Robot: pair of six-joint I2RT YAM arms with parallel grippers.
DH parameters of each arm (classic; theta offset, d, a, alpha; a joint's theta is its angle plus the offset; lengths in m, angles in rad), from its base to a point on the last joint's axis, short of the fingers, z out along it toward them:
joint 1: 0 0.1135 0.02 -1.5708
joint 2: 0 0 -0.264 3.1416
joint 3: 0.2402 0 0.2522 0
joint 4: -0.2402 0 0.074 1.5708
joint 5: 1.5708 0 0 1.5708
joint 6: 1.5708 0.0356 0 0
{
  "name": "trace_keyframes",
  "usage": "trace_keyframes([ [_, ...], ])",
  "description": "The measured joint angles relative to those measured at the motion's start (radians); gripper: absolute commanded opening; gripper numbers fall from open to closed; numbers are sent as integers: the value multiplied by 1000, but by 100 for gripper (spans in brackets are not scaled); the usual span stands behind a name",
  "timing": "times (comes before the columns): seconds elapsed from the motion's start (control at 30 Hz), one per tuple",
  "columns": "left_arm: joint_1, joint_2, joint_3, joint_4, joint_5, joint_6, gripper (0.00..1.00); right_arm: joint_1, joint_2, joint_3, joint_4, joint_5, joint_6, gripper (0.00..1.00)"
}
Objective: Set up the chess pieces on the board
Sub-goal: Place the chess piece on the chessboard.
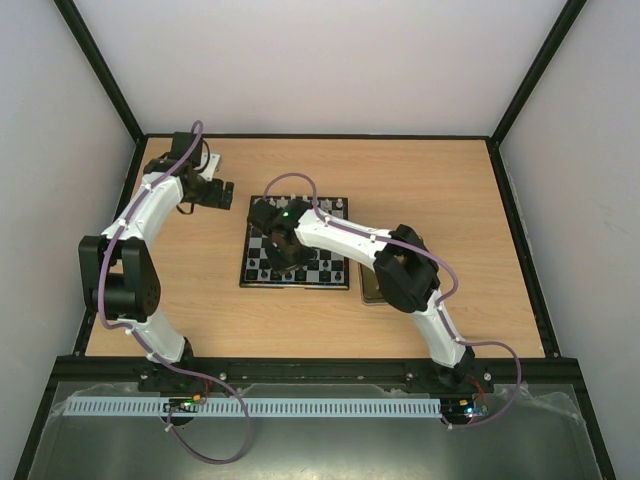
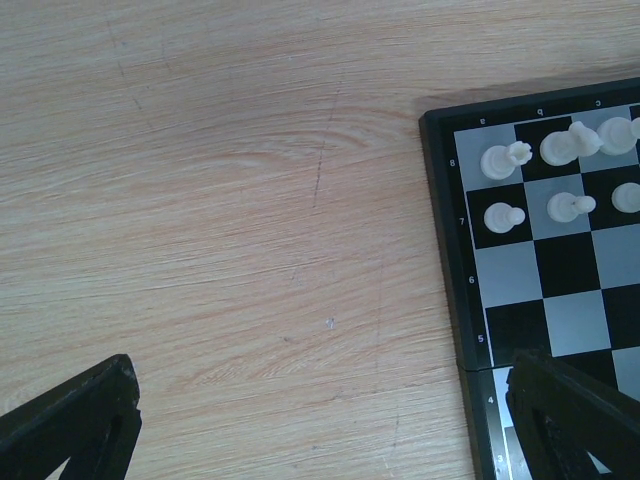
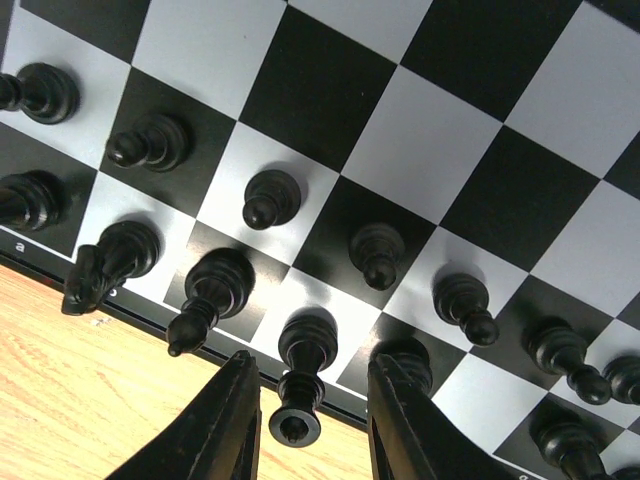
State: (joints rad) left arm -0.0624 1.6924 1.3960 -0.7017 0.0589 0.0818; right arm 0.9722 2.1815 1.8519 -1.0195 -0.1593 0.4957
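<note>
The board (image 1: 244,272) lies mid-table, with white chess pieces (image 1: 335,205) along its far side and black ones (image 1: 325,272) along its near side. My right gripper (image 3: 314,366) hangs low over the board's (image 3: 470,130) near edge. It is open, and its fingers (image 3: 235,420) flank a tall black piece (image 3: 305,385) standing on a light back-row square, with a gap on each side. Black pawns (image 3: 270,197) stand one row further in. My left gripper (image 2: 322,385) is open over bare wood, left of the board's (image 2: 560,320) white corner pieces (image 2: 505,160).
A tin (image 1: 372,292) shows partly under the right arm, just right of the board's near corner. Black frame rails (image 1: 128,200) border the wooden table (image 1: 440,200). The left arm's gripper (image 1: 222,193) is near the board's far left corner.
</note>
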Motion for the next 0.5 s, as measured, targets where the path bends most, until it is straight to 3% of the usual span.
trace_keyframes([
  [0.33, -3, 0, 2, 0, 0, 0, 100, -11, 0, 42, -6, -1, 1, 29],
  [0.5, -3, 0, 2, 0, 0, 0, 100, -52, -32, 64, -21, 6, 9, 24],
])
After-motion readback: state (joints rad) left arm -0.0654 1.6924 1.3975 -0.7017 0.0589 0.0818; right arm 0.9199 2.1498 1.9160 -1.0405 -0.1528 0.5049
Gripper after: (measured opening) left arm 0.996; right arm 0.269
